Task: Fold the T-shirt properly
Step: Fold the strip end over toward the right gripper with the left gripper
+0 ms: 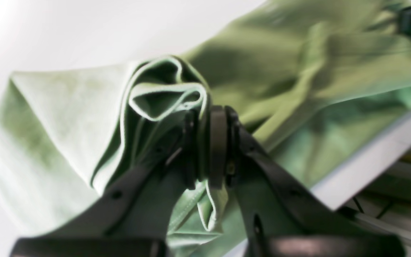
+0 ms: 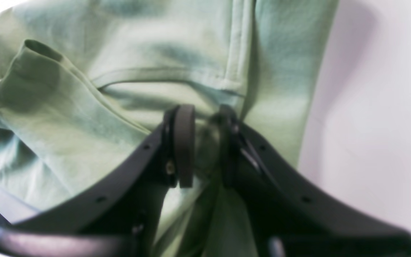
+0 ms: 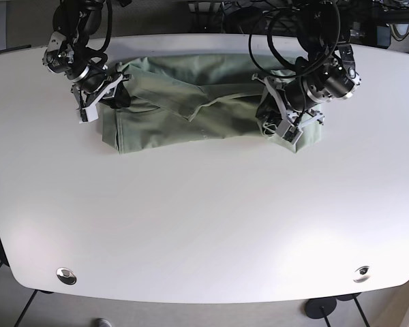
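The scene is viewed from above by the base camera, with the whole white table [image 3: 204, 225] taken in. Each wrist camera is set close behind its gripper, and the green T-shirt [image 3: 191, 116] is shared by all views.

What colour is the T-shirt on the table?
The T-shirt is plain light green, without any print; the base view shows it best.

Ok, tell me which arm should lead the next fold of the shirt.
The left one, as its gripper looks a bit better placed: it is shut on a bunched edge of the shirt. The right gripper pinches the opposite end and stays still while the left moves.
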### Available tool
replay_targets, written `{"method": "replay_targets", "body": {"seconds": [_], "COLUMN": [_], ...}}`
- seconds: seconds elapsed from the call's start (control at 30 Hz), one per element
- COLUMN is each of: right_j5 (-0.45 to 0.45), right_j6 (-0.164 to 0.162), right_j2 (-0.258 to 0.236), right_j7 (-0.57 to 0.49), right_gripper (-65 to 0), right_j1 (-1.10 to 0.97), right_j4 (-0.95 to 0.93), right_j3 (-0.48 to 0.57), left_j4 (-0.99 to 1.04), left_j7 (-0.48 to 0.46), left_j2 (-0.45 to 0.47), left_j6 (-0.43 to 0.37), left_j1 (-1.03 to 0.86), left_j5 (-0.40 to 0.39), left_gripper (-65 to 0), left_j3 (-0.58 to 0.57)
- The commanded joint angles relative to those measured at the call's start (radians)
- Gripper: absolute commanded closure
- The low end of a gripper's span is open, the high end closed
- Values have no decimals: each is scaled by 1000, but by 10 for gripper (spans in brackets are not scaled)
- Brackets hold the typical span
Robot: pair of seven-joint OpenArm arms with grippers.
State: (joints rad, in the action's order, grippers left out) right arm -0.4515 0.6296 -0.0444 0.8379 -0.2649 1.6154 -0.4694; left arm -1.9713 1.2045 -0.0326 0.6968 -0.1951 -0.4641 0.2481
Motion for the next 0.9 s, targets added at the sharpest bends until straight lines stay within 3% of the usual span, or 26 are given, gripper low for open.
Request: {"method": "replay_targets", "body": {"seconds": [0.03,0.3,0.43,0.6,0.67,0.77,0.83,0.9], "right_j5": [27,27,27,27,27,27,27,27], "right_j6": [-4,-4,-4,-4,-4,-4,-4,-4], "right_j2": [-4,-2,-2,-2,-2,-2,-2,-2], "right_j7": [34,34,34,34,34,34,34,34], "right_gripper": [-116,-116,-116,-116,-116,-116,-116,-116], "right_j1": [-6,-4,-4,-4,-4,-6,-4,-4], "right_j4": [4,4,4,4,4,4,4,4], "right_j3": [1,1,1,1,1,1,1,1], "left_j4": [-16,-16,-16,-16,-16,-16,-20,-29], "left_j7": [-16,-13,-13,-13,-13,-13,-13,-13], "left_j2": [6,50,110,112,110,110,107,113], "left_j6": [1,1,1,1,1,1,1,-1], "left_j1": [13,4,4,-16,-16,-16,-14,-13], "left_j5": [-15,-18,-20,-15,-15,-18,-20,-22], "left_gripper": [-33,-43,-43,-50,-107,-288,-346,-357], "left_j3": [-40,-91,-189,-238,-240,-240,-255,-332]}}
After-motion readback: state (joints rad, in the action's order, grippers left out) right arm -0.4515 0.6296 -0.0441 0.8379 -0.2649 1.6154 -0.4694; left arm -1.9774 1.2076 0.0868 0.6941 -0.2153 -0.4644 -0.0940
